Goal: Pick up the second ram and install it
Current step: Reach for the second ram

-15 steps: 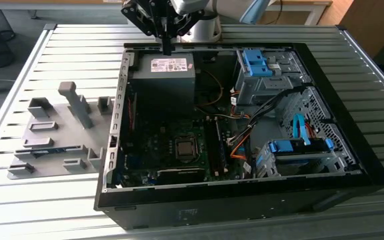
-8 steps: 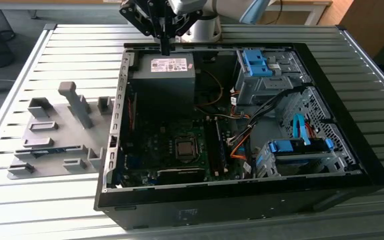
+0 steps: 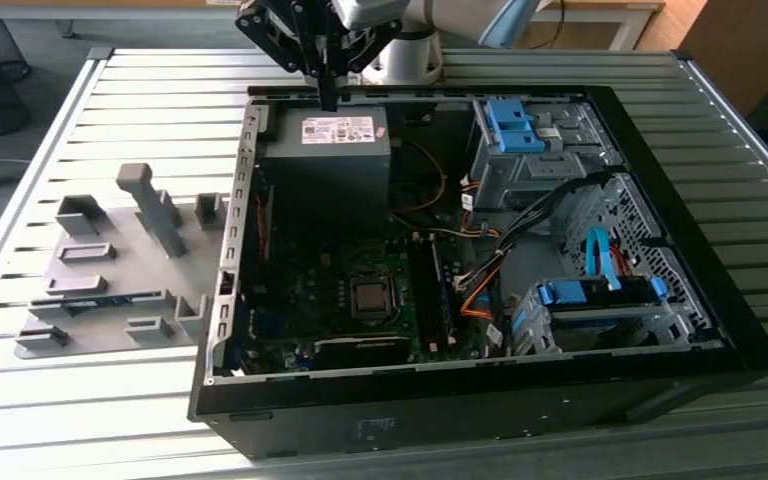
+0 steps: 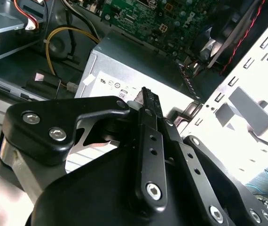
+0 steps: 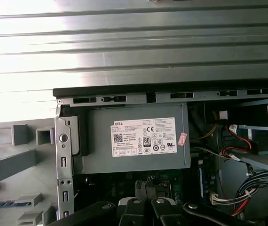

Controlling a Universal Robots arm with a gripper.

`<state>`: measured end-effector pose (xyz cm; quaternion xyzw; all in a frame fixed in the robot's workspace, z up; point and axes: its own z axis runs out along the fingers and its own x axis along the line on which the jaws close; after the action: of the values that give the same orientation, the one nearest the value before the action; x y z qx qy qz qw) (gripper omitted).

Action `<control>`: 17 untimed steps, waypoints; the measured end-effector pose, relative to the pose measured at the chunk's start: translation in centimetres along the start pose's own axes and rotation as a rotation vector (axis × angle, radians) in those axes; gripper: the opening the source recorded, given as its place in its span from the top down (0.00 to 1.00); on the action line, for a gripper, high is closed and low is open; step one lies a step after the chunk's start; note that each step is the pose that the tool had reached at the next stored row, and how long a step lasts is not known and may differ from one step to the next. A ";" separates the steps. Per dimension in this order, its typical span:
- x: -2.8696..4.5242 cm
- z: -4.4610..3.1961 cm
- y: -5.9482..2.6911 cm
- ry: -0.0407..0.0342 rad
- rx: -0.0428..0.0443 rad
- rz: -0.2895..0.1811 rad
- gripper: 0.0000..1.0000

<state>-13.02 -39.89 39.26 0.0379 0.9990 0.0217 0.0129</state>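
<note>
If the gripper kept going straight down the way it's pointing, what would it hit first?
Probably the grey power supply: the gripper points down over its labelled face, close to the case rim. Depth is unclear, so it might catch the rim instead.

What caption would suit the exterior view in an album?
Pincer above the power supply in the computer case; the second ram lies in the grey fixture at the exterior view's left.
</note>
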 end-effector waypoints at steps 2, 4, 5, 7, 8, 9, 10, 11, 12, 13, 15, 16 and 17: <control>0.07 0.00 -0.01 0.0000 0.0000 0.000 0.89; 0.16 0.01 -0.01 0.0000 0.0000 0.000 0.89; 0.19 0.01 -0.01 0.0000 0.0000 0.000 0.89; 0.24 0.01 -0.02 0.0001 0.0000 0.000 0.89; 0.26 0.02 -0.02 0.0001 0.0000 0.000 0.89; 0.28 0.02 -0.02 0.0002 0.0000 0.000 0.89; 0.31 0.03 -0.02 0.0002 0.0000 0.000 0.89; 0.33 0.03 -0.03 0.0003 0.0000 0.000 0.89; 0.36 0.03 -0.03 0.0003 0.0001 0.000 0.89; 0.39 0.03 -0.03 0.0003 0.0001 0.000 0.89; 0.45 0.04 -0.03 0.0003 0.0000 0.000 0.89; 0.48 0.04 -0.04 0.0003 0.0000 0.000 0.89; 0.51 0.05 -0.04 0.0003 0.0000 0.000 0.89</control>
<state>-13.54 -39.89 39.19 0.0379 0.9990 0.0217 0.0127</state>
